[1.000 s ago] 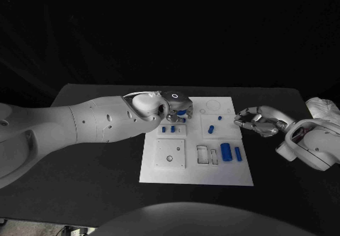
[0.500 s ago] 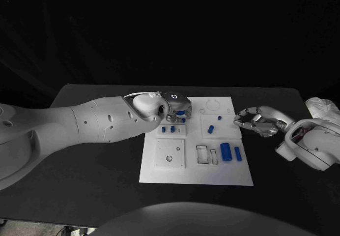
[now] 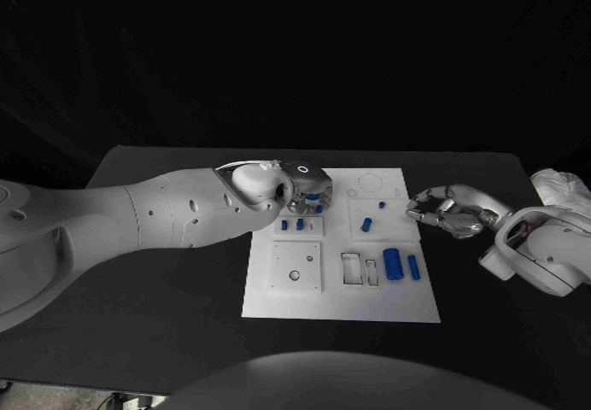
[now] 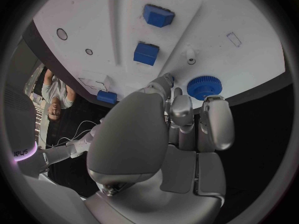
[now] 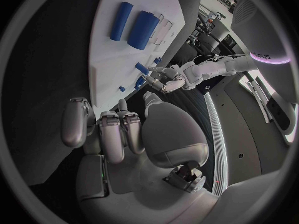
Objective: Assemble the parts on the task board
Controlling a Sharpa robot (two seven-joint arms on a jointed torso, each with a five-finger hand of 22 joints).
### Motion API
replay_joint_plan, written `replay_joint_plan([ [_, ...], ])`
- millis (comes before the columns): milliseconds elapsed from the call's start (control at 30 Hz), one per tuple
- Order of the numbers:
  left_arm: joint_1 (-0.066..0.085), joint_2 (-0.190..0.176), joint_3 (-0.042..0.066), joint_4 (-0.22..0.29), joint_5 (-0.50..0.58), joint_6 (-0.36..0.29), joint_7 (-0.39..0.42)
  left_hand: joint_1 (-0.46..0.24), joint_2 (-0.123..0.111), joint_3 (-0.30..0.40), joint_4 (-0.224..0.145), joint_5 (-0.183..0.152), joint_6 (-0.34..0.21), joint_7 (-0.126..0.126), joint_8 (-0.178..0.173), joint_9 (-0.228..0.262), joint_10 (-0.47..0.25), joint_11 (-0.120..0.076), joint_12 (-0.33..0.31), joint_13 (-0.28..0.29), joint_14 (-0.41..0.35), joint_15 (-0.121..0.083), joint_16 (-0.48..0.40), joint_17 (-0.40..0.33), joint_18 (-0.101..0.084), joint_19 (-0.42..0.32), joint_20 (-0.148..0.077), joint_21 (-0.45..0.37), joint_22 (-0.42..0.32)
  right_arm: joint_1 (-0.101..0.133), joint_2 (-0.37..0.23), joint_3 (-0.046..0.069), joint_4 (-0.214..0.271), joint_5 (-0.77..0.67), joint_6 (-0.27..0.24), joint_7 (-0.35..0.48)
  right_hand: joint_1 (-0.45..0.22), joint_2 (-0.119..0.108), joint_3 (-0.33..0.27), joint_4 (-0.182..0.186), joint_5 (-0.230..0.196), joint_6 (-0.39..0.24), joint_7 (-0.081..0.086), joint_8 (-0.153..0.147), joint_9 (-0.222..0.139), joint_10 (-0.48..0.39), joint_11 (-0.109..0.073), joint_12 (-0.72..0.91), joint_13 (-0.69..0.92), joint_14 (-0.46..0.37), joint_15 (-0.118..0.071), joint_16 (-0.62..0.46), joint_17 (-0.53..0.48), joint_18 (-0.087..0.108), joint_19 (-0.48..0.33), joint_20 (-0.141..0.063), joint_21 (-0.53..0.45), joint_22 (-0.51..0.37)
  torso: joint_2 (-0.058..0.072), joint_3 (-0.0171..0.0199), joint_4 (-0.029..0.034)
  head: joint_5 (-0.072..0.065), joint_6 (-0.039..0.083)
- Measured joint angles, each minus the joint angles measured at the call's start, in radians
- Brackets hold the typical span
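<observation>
Black desk (image 3: 172,282), dark matte top, set in an unlit room; background beyond the far edge is black. White task board (image 3: 345,299) lies at the middle of the desk, long side running near to far. Left robot hand (image 3: 306,198) sits over the far-left part of the board, fingers curled down close to a blue toothed gear (image 4: 201,87); whether it actually grips the gear, cannot tell from either view. In the left wrist view the gear sits at the board's edge just beside the fingertips (image 4: 215,104), with two blue square blocks (image 4: 147,54) standing on the board beyond them. Two small blue pegs (image 3: 292,225) stand in a raised rectangular plate just near of the left hand. Right of centre: a small blue piece (image 3: 367,225), then nearer, a large blue cylinder (image 3: 393,263) with a slimmer blue cylinder (image 3: 414,267) just beside it on the right. Right robot hand (image 3: 441,211) hovers off the board's right edge over bare desk, fingers loosely curled inward, nothing in them. White cloth-like bundle (image 3: 560,186) at the far right of the desk.
</observation>
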Motion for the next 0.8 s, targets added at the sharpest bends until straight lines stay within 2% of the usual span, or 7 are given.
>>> replay_joint_plan([
  [167, -0.004, 0.003, 0.0, -0.001, 0.0, 0.002, 0.0, 0.0, 0.0, 0.003, -0.003, 0.0, 0.0, 0.0, 0.0, -0.003, 0.014, 0.0, 0.011, 0.001, 0.0, 0.0, 0.0, -0.002, 0.0, 0.0, 0.0, 0.0, 0.0, 0.0, 0.0, 0.0, 0.0, 0.0, 0.001, -0.001, 0.0, 0.0, 0.0, 0.0, 0.0, 0.0, 0.0, 0.0, 0.0, 0.0, 0.0, 0.0, 0.0, 0.0, 0.0, 0.0, 0.0, 0.0, 0.0, 0.0, 0.0, 0.0, 0.0, -0.0001, 0.0003, 0.0, 0.0],
  [467, -0.007, 0.007, 0.0, -0.011, -0.001, 0.0, 0.002, 0.0, 0.0, 0.013, -0.013, 0.003, 0.009, -0.023, 0.0, -0.006, 0.037, 0.009, 0.025, 0.01, -0.004, 0.004, 0.0, -0.012, 0.0, 0.0, 0.0, 0.0, 0.0, 0.0, -0.001, 0.0, -0.002, 0.0, 0.003, -0.002, 0.0, 0.0, 0.0, 0.0, 0.0, 0.0, 0.0, 0.0, 0.0, 0.0, 0.0, 0.0, 0.0, 0.0, 0.0, 0.0, 0.0, 0.0, 0.0, 0.0, 0.0, 0.0, 0.0, -0.0001, 0.0002, 0.003, 0.0],
  [800, -0.011, 0.012, 0.0, -0.017, -0.001, -0.005, 0.003, -0.004, 0.004, 0.023, -0.023, 0.014, 0.017, -0.023, 0.0, -0.007, 0.048, 0.005, 0.038, 0.017, -0.011, 0.004, 0.0, -0.027, 0.0, 0.0, 0.0, -0.004, 0.0, -0.001, -0.002, 0.0, -0.002, 0.0, 0.004, -0.003, 0.0, 0.0, 0.0, 0.0, 0.0, 0.0, 0.0, 0.0, 0.0, 0.0, 0.0, 0.0, 0.0, 0.0, 0.0, 0.0, 0.0, 0.0, 0.0, 0.0, 0.0, 0.0, 0.0, 0.0001, 0.0, 0.002, 0.0],
])
